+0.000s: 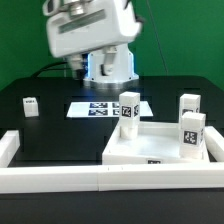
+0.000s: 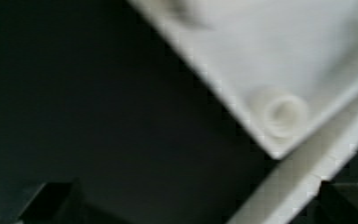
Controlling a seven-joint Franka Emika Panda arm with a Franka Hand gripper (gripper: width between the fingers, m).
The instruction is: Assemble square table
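I'm seeing the black bench (image 1: 50, 135) taking up most of the exterior view, with the long white border wall (image 1: 100, 178) running along its near edge and turning up at both ends. The arm (image 1: 95, 35) is hanging high at the back, blurred.

The square table slab (image 1: 155, 143) is lying flat at the exterior view's right, pushed up against the border wall. In the wrist view I'm looking down on one corner of the slab (image 2: 247, 60), with a round socket (image 2: 286, 110) showing near that corner and the wall (image 2: 309, 165) running just beside it.

The marker board (image 1: 103, 108) is lying flat behind the slab, near the arm's base.

Three legs are standing upright: one (image 1: 129, 110) at the slab's back left corner, one (image 1: 193, 135) on the slab's right side, one (image 1: 188, 106) just behind that; a fourth is lying on its side well apart at the exterior view's left on bare bench.

The claw is standing wide open, holding nothing; only the dark tips of its fingers (image 2: 51, 195) are showing in the wrist view.
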